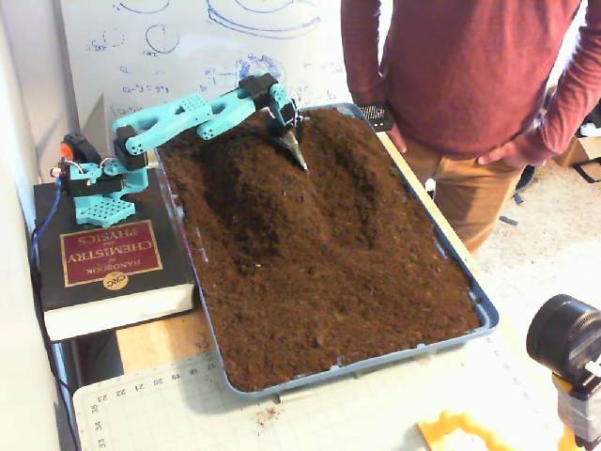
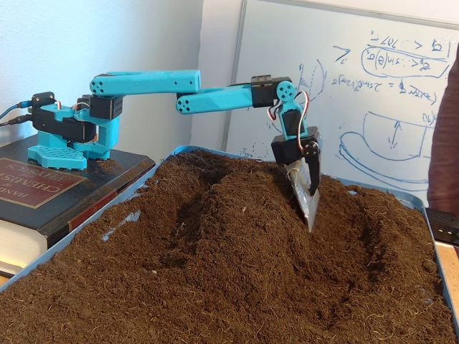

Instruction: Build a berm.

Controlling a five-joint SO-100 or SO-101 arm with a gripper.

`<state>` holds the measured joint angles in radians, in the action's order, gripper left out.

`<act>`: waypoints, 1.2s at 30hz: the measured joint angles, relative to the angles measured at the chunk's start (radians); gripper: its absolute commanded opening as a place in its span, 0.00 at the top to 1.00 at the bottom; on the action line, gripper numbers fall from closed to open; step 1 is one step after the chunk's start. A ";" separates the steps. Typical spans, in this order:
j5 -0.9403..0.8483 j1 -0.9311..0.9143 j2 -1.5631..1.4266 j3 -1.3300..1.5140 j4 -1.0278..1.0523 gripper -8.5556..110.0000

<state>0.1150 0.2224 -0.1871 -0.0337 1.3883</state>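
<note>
- Both fixed views show a blue tray [image 1: 481,315] filled with dark-brown soil; every place below is given relative to this tray.
- The berm [image 1: 258,178] [image 2: 229,208] is a raised ridge of loose soil in the tray's far half, nearer the arm's side, with a shadowed furrow [image 1: 352,183] beside it toward the side where a person stands.
- The turquoise arm [image 1: 188,113] [image 2: 154,82] reaches over the tray's far end from its base on a thick book [image 1: 108,258] lying beside the tray.
- The end effector [image 1: 296,150] [image 2: 307,197] carries a grey metal scoop blade that points steeply down, its tip touching the soil on the berm's slope next to the furrow.
- Whether the end effector's jaws are wide or narrow cannot be told; only the blade shows.
- A person in a dark-red sweater [image 1: 470,66] stands just beside the tray's long edge.
- A whiteboard [image 2: 358,79] with blue drawings stands behind the tray's far end.
</note>
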 measured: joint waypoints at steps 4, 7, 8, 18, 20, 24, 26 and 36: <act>-0.029 -0.023 -0.006 0.000 0.011 0.93; -0.035 -0.046 -0.046 0.000 0.018 0.93; -0.035 -0.055 -0.067 0.000 0.020 0.93; -0.035 -0.126 -0.178 0.002 -0.279 0.93; -0.035 -0.127 -0.163 0.000 -0.402 0.93; -0.035 -0.127 -0.014 0.000 -0.627 0.93; -0.035 -0.127 0.092 0.000 -0.701 0.93; -0.041 -0.106 0.293 0.002 -0.810 0.93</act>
<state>0.0736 0.1166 0.1058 -0.0322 0.5783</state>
